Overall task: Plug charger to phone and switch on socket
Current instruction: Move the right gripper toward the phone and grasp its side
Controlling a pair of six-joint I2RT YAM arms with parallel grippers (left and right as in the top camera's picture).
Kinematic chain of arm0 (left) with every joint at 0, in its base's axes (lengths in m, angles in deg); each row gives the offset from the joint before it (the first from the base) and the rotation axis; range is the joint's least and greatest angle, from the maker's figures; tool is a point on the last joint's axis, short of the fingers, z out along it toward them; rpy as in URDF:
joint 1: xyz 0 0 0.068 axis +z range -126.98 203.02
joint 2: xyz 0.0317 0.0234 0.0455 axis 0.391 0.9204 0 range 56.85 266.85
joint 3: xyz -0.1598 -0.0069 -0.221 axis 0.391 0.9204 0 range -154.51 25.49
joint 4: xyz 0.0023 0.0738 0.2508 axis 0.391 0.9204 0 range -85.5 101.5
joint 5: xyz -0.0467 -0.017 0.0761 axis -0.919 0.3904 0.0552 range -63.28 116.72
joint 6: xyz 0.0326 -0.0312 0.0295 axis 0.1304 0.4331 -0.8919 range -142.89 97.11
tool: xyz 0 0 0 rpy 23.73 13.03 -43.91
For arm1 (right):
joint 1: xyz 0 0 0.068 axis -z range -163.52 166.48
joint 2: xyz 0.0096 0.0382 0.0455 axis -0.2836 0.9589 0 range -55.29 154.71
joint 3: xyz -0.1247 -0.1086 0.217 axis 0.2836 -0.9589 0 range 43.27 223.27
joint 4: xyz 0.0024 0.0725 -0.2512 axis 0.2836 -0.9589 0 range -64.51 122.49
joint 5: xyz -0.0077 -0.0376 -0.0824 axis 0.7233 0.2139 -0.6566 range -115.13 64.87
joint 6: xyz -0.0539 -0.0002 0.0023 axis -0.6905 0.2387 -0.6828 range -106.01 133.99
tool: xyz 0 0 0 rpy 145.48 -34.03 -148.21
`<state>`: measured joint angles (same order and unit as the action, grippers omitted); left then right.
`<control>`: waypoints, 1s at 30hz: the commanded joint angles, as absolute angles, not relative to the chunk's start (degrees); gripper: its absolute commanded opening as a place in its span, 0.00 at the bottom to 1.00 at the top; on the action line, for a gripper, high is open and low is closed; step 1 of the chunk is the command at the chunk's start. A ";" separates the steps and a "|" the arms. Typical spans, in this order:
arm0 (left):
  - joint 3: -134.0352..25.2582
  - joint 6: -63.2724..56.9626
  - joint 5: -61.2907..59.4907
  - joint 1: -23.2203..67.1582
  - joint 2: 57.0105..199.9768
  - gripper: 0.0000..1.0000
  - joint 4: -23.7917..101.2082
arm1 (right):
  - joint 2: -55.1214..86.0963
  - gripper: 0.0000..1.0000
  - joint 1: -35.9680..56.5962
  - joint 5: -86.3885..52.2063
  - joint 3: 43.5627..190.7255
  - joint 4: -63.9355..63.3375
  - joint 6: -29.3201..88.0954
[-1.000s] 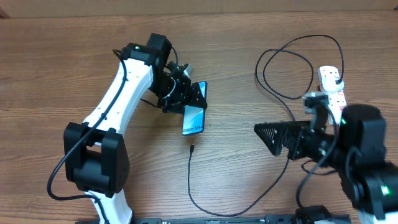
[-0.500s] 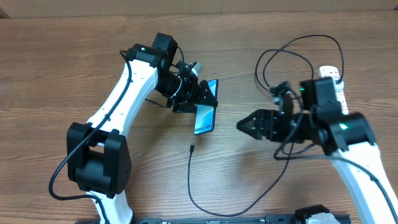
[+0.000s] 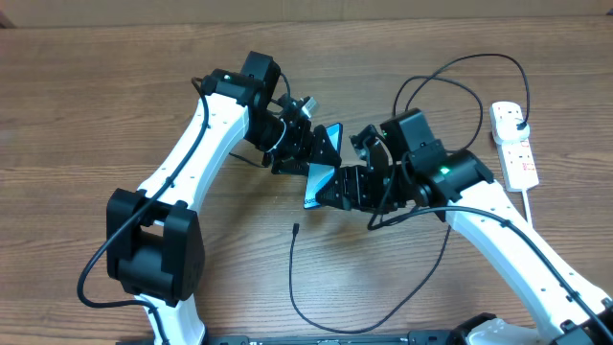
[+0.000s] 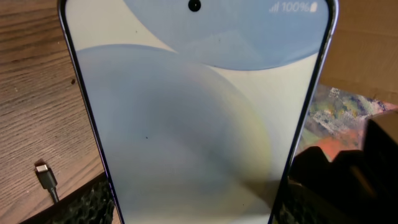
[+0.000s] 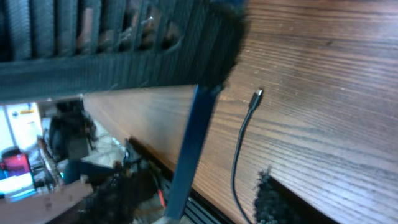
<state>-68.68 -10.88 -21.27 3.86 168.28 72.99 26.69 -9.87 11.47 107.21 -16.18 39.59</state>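
Above the middle of the worktop (image 3: 115,77), my left hand (image 3: 314,149) grips the phone (image 4: 199,124), tilted and clear of the wood. Its pale blue-white screen is lit inside a dark rim. My right hand (image 3: 333,190) is open, with a finger on either side of the phone's lower end. Just below lies the loose tip of the charger (image 3: 297,230). The socket (image 3: 512,144) sits well apart, at the right.

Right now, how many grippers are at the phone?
2. The left gripper grips the phone by its sides; the right gripper brackets its free end, contact unclear.
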 commanded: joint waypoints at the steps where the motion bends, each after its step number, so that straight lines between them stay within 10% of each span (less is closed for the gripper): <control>1: -69.71 -10.66 -23.43 3.47 167.34 0.05 72.79 | 27.32 0.55 -10.15 7.97 107.28 -14.47 44.43; 5: -69.71 -10.47 -22.43 3.38 167.41 0.05 72.40 | 27.37 0.36 -10.20 8.01 107.28 -12.51 47.24; 18: -69.71 -6.73 -24.11 2.37 167.41 0.04 71.85 | 27.37 0.32 -10.20 8.10 107.28 -10.52 47.29; 24: -69.71 -10.53 -23.78 1.46 167.41 0.04 71.83 | 27.37 0.06 -10.20 7.92 107.28 -9.80 48.51; 30: -69.71 -10.47 -22.08 1.63 167.41 0.27 71.31 | 27.34 0.04 -9.85 7.95 107.30 -9.97 48.49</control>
<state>-68.68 -8.48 -20.61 2.37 168.28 71.42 27.39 -9.89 6.50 106.88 -11.06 48.80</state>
